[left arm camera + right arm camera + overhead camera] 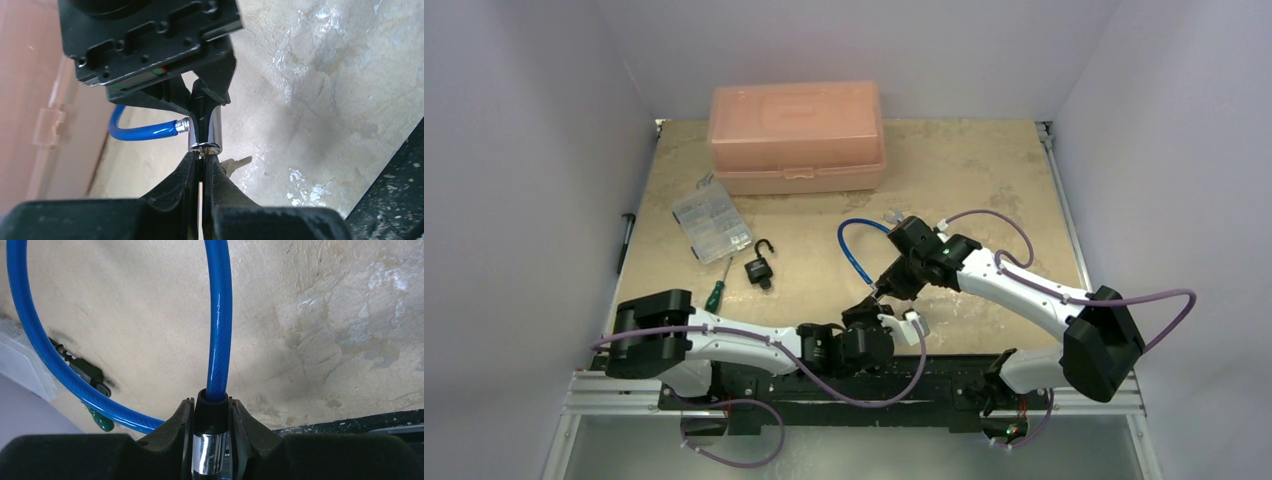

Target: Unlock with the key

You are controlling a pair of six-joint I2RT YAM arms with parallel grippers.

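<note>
A blue cable (pixel 849 245) lock is held up over the table's near middle. My right gripper (pixel 211 405) is shut on the lock's chrome and black cylinder (pixel 210 452), with the blue cable (pixel 217 315) looping out of its top. From below, my left gripper (pixel 202 154) is shut on a thin metal key at the keyhole end of the cylinder (pixel 207 127). A bare silver key (pixel 236 163) lies on the table further back. The black padlock (pixel 759 266) lies on the table with its shackle swung open. A small black piece at its lower end may be the black-headed key.
A pink toolbox (pixel 796 135) stands at the back. A clear parts box (pixel 711 218) lies left of the padlock. A green-handled screwdriver (pixel 717 290) lies just below it. The table's black front rail (pixel 350 422) runs close under both grippers.
</note>
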